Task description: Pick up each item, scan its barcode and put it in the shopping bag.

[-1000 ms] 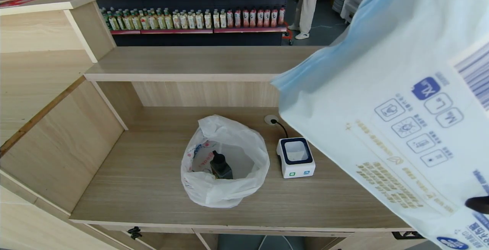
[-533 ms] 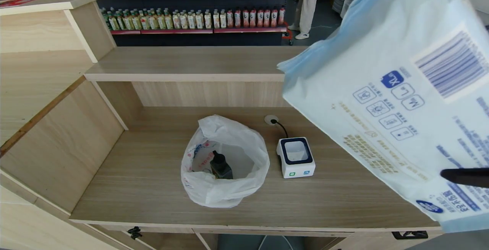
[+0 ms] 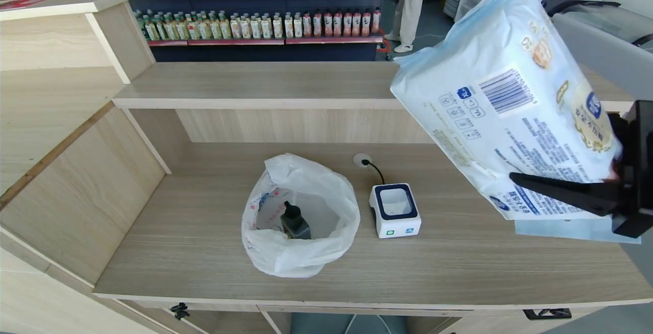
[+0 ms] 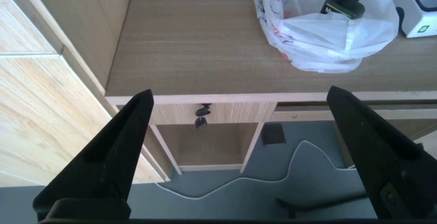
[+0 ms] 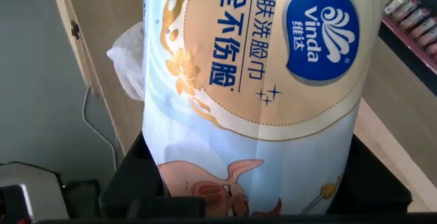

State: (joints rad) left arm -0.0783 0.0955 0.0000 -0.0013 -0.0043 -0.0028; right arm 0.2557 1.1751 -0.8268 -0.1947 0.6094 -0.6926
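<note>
You're in a shop, at its checkout: beyond the wooden counter point(image 3: 194, 242) run red-edged shelves point(image 3: 234, 42) packed with rows of bottled drinks point(image 3: 255, 25), and on the counter a barcode scanner point(image 3: 395, 210) sits just beside an open white shopping bag point(image 3: 306, 252).

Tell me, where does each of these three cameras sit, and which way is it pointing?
Head view: on the robot's head, looking forward and down at the counter, shopping bag and scanner; the right gripper shows at the right, holding a pack.
Left wrist view: on the left wrist, looking past the open left gripper at the counter's front edge.
Right wrist view: on the right wrist, facing the clamped pack close up.
Shared: head and left wrist views both show the shopping bag with a dark bottle inside.
</note>
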